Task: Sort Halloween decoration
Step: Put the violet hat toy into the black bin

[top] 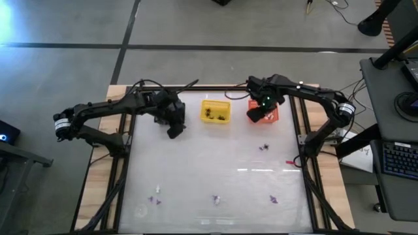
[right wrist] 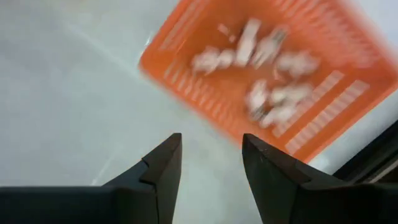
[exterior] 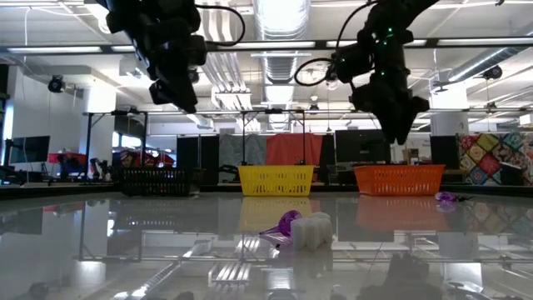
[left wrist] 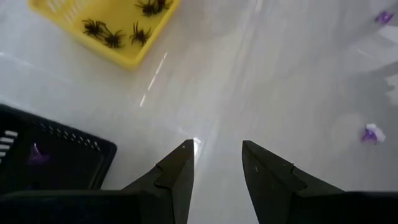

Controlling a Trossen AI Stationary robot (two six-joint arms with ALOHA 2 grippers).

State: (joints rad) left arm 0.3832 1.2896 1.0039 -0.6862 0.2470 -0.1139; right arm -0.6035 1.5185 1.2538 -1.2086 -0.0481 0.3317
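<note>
Sorting is sitting well past halfway, with a handful of trinkets still waiting on the tabletop (top: 215,163).

The orange basket (top: 269,114) is holding white pieces (right wrist: 267,68), the yellow basket (top: 215,111) black spiders (left wrist: 109,37), the black basket (left wrist: 46,165) at least one purple trinket; the right gripper (right wrist: 208,171) is hovering over the orange basket, jaws partly open and empty, the left gripper (left wrist: 214,171) likewise beside the yellow basket, while loose purple and white trinkets (top: 215,199) are lying well apart from the yellow basket.
</note>
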